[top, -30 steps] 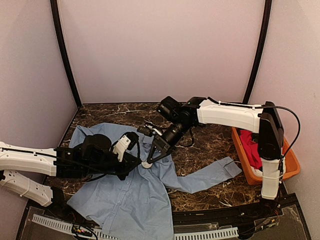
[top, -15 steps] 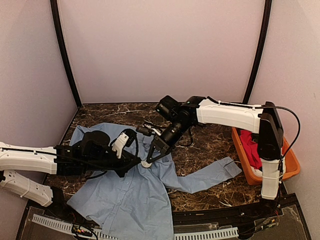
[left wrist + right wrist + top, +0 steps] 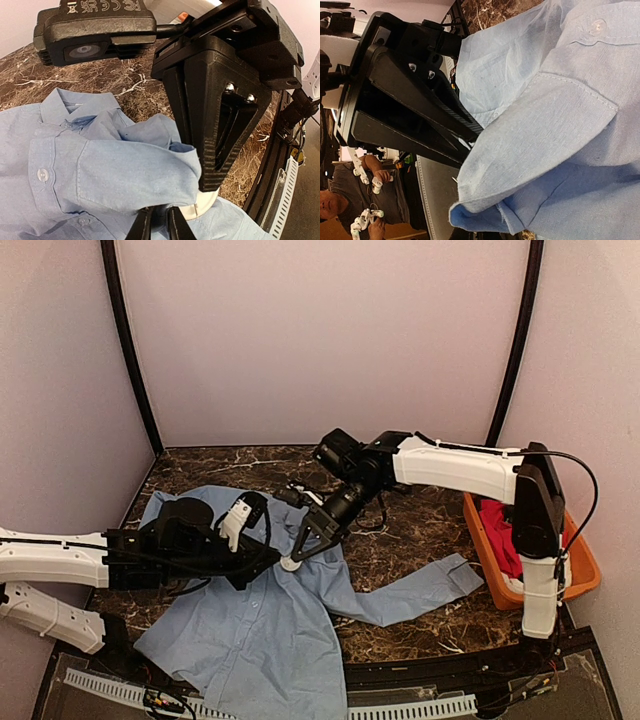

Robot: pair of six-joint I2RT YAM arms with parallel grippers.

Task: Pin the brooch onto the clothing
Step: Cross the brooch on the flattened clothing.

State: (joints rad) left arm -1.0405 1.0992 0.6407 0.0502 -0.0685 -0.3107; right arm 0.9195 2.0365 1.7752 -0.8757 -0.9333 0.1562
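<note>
Clothing (image 3: pixel 250 630), a light blue button-up shirt, lies spread on the dark marble desk (image 3: pixel 420 530). It sits mostly left of centre and reaches the near edge. One sleeve (image 3: pixel 420 590) trails right toward an orange bin (image 3: pixel 488 570). A red garment (image 3: pixel 498 530) sits in that bin at the right edge of the desk.

Brooch (image 3: pixel 289 563), a small white round piece, is at the middle of the shirt, right at the tips of the right gripper (image 3: pixel 299 549). We see the right arm reach from the right side, down and to the left, onto the shirt. Its jaws are clenched. In the left wrist view the black tips press on a raised fold of cloth, with the white piece showing just under them. We cannot tell whether cloth, brooch or both are pinched.

Left gripper (image 3: pixel 160 225) comes in low from the left over the shirt, its tips just beside the brooch. We see a narrow gap between its jaws with blue cloth in it. We cannot tell if they are grasping the cloth or released. In the same view the collar (image 3: pixel 75 107) and a button (image 3: pixel 43 174) lie left of the fold. In the right wrist view the fold drapes over the left jaws' tips.
</note>
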